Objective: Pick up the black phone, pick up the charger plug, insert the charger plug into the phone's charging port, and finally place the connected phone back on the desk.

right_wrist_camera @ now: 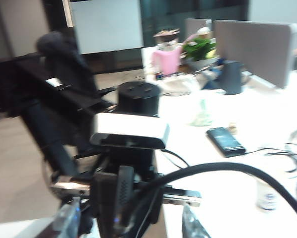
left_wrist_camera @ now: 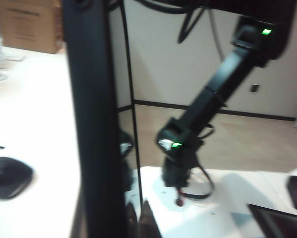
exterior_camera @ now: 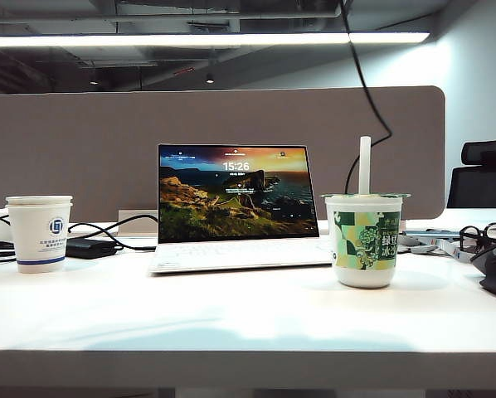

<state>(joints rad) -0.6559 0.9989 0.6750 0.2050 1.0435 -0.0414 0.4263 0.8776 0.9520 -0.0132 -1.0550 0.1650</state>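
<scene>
Neither arm reaches into the exterior view, and the left gripper, closed narrow, holds the black phone, a blurred black upright bar (left_wrist_camera: 94,119) in its wrist view. The right gripper (right_wrist_camera: 131,225) stands wide, its translucent fingertips (right_wrist_camera: 69,218) cut off at the edge. A flat glossy slab, seemingly another device, lies on the smooth white table (right_wrist_camera: 248,188); the charger plug cannot be made out.

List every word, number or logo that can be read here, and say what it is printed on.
"15:26": on the laptop screen.
Blue round logo, small print below unreadable: on the white paper cup.
Large white characters, too stylised to read: on the green drink cup.
Both wrist views: nothing legible, too blurred.
</scene>
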